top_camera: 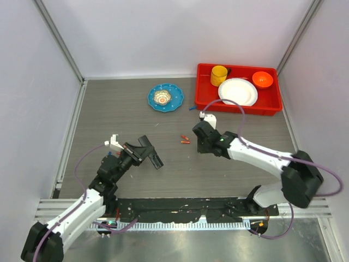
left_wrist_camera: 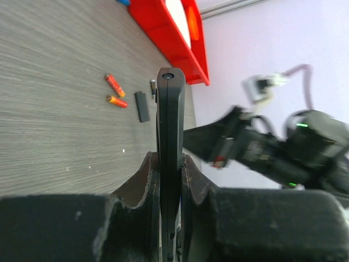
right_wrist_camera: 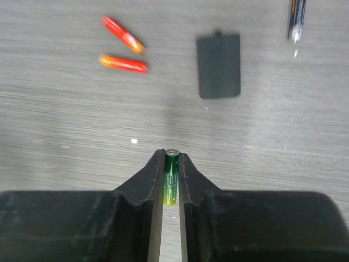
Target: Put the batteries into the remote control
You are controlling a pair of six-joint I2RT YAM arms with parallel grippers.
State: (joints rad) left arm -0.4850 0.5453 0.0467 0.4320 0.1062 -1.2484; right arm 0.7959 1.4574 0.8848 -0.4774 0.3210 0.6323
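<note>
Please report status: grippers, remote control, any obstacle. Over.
Left gripper shut on remote control. Right gripper shut on green battery. Two orange-red batteries and black cover on table. No obstacle seen between grippers.

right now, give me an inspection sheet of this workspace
surface: grey wood-grain table, no spills seen
job's things: remote control held edge-on; two orange batteries loose on the table; green battery held
clutter: flat black cover beside the batteries; dark slim cylinder, unclear; blue plate; red tray with dishes
grippers: left gripper shut on remote control; right gripper shut on green battery
cables: purple cables loop off both arms
surroundings: white walls
</note>
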